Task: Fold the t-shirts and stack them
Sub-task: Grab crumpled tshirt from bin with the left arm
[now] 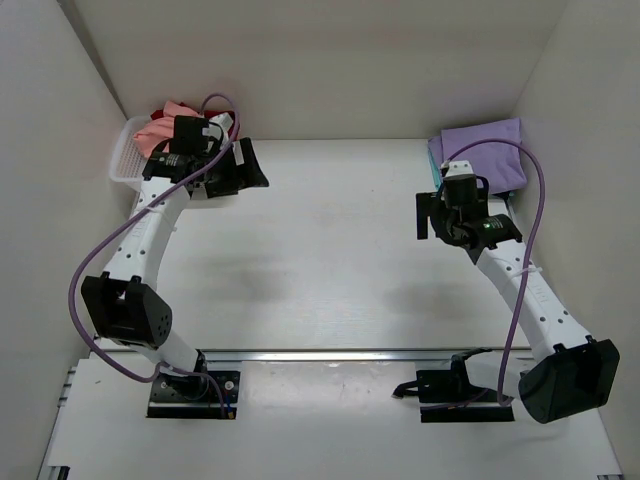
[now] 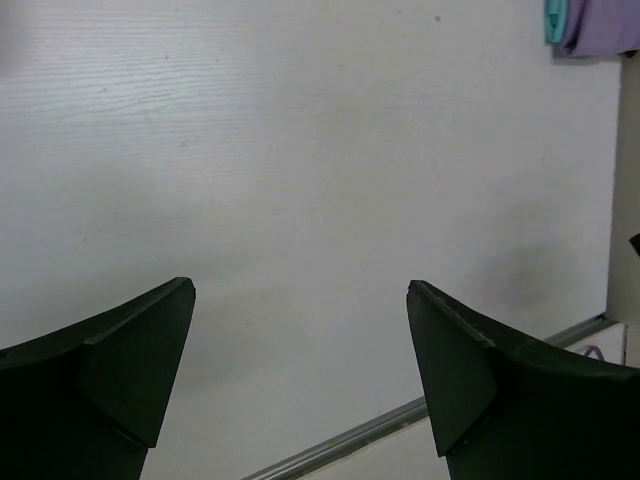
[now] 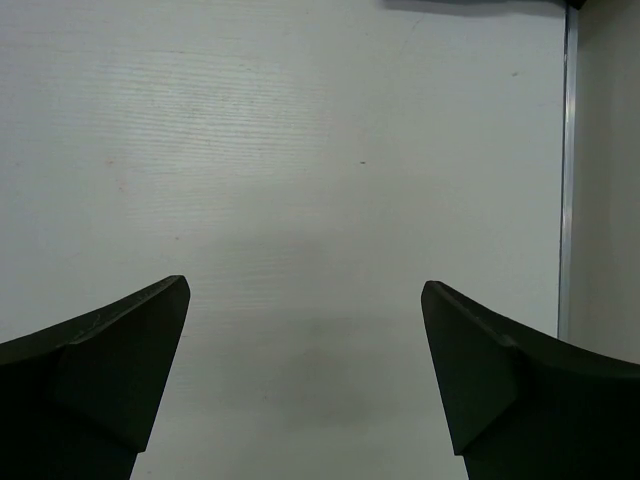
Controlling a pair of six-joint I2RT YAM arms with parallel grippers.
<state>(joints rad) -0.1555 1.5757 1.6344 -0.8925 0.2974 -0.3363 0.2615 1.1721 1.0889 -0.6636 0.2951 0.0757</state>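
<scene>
White desk (image 1: 330,250), as I see it: left tool (image 1: 243,168) at 10 o'clock, right tool (image 1: 428,215) at 2 o'clock, both spread, empty.

Table (image 1: 330,260) was white with faint wood grain, plain white walls (image 1: 330,60) boxed it in on three sides, light seemed soft, maybe overhead.

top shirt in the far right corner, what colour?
Lavender-purple. The t-shirt shows best in the top external view.
</scene>
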